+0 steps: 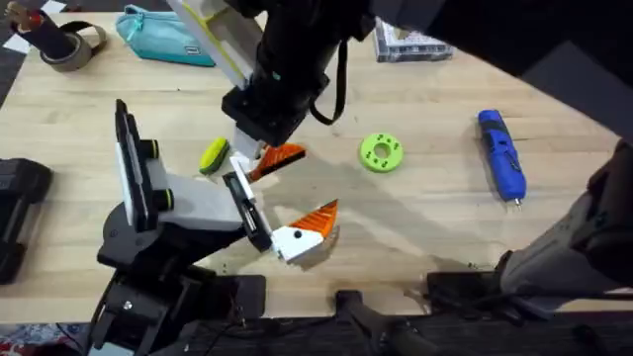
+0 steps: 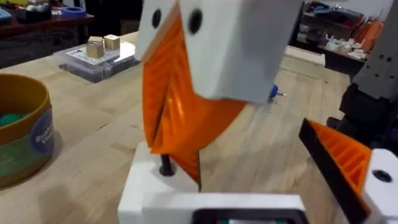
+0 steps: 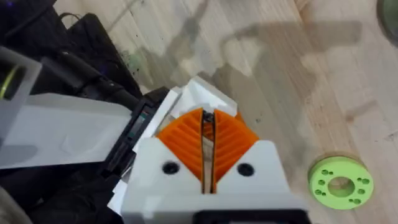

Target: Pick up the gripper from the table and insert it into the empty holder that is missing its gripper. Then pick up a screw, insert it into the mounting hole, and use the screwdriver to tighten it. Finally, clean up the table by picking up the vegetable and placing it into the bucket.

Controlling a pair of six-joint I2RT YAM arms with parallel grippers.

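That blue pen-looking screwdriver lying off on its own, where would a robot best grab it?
Probably around the thick blue body of the screwdriver, near its middle, coming straight down from above. It lies flat on the table with bare wood on both long sides, so fingers could close across its width. The thin metal tip at its near end looks too slender to hold.

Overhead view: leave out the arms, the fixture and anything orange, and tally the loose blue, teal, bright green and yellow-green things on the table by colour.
Blue: 1, the screwdriver
Teal: 1, the zip pouch
Bright green: 1, the round disc
Yellow with green: 1, the vegetable
Total: 4
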